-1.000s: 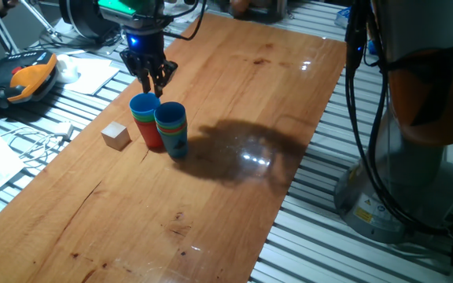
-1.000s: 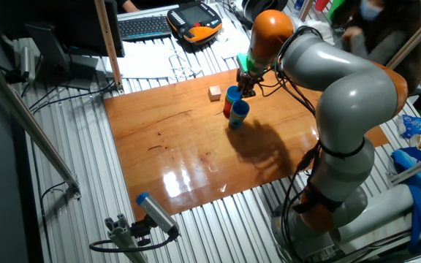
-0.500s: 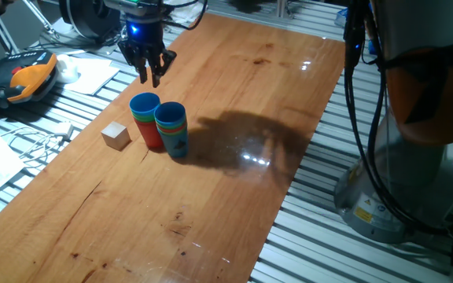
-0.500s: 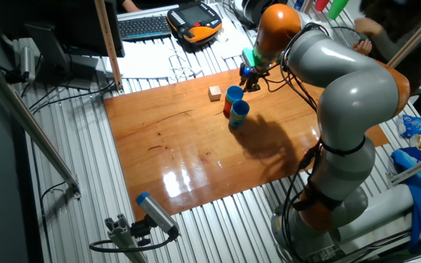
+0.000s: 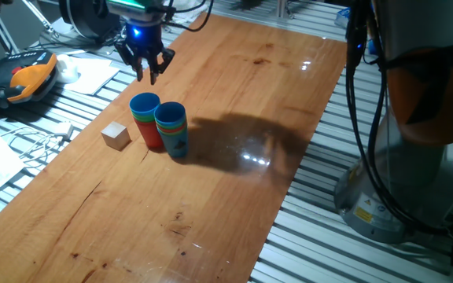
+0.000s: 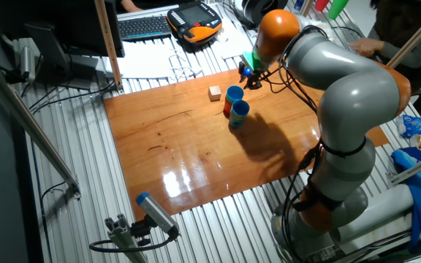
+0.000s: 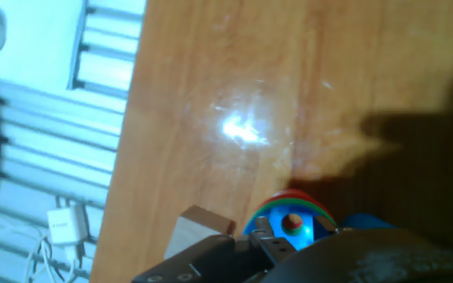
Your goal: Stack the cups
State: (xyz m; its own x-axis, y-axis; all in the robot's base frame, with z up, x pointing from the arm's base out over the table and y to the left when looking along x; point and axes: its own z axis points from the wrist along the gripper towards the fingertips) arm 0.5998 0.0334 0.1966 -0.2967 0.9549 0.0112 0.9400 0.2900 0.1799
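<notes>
Right now the tool [image 5: 146, 72] hangs above the desk [image 5: 234, 71], up and behind the two stacks of cups, with nothing between its fingers; from the fixed views the jaws look slightly parted and empty, though how wide they stand is hard to judge. The taller stack [image 5: 145, 119], blue on top with green and red rims showing beneath, stands on the desk touching or just beside the second stack [image 5: 171, 129], whose top cup is also blue. A small pale wooden cube [image 5: 116, 135] sits near the taller stack, on the side away from the second one. In the hand view the blue rim [image 7: 289, 224] with red and green edges shows low in the frame, partly hidden by the fingers. The job looks unfinished: two stacks remain to be joined. The main risk, as I judge it, is their closeness: a finger coming down between them could nudge or tip the neighbour, and a grip on a top rim may lift only one cup or drag several nested ones.
</notes>
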